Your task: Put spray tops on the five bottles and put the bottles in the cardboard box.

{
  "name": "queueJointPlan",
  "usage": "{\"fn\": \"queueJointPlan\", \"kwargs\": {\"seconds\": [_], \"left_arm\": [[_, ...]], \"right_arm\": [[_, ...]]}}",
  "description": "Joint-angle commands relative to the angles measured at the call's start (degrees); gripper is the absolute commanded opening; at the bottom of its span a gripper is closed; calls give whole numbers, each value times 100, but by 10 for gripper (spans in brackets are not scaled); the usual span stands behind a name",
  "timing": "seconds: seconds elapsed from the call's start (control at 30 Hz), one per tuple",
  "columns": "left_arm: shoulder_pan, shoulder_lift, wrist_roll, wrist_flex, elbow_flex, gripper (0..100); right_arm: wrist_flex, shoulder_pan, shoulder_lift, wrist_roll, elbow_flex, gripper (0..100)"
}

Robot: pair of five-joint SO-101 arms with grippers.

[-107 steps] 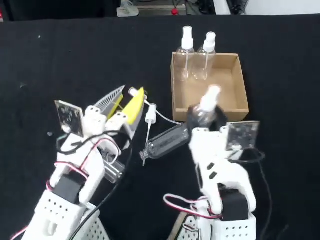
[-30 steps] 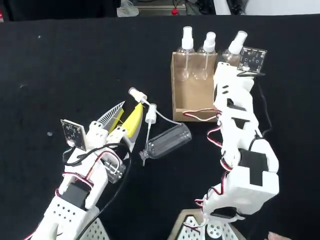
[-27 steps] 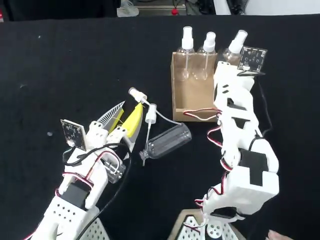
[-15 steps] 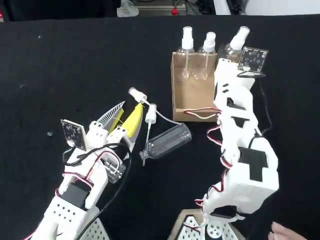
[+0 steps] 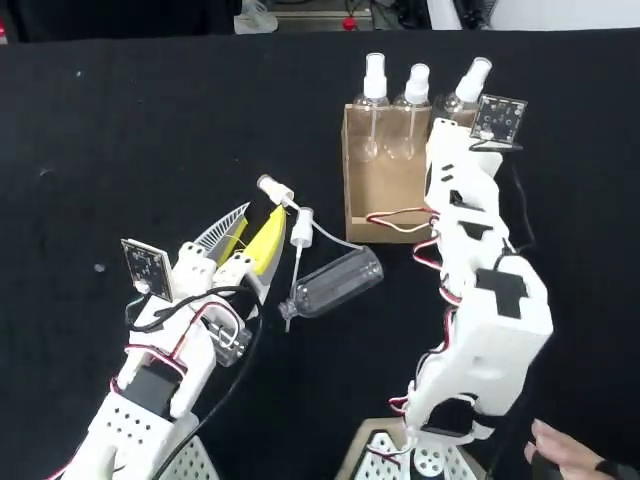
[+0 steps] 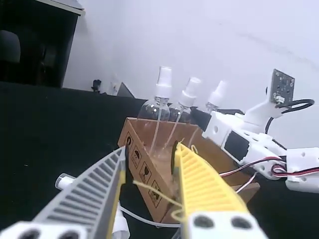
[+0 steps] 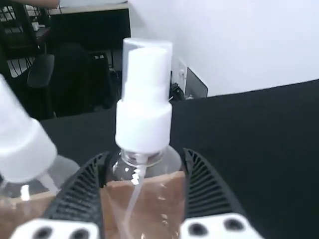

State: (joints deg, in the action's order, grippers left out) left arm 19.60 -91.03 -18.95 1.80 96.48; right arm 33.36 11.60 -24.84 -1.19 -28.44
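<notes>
Right hand (image 7: 144,167) tight around bottle (image 7: 143,114)

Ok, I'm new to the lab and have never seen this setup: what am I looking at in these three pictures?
Two small white robot arms sit at a black table. One picture looks down from above; the other two come from cameras on each arm's wrist. The right gripper holds a capped bottle at the cardboard box, beside two bottles standing inside. The left gripper is open near a bottle lying flat and two loose spray tops.
</notes>
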Motion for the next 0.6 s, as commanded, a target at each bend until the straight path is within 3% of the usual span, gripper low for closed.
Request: {"fn": "queueJointPlan", "kwargs": {"seconds": [0.0,0.57], "left_arm": [[4,-18,-44,-97,136,159],[4,-18,-44,-97,136,159]], "right_arm": [[149,79,-48,-44,505,11],[105,35,-136,-53,497,16]]}}
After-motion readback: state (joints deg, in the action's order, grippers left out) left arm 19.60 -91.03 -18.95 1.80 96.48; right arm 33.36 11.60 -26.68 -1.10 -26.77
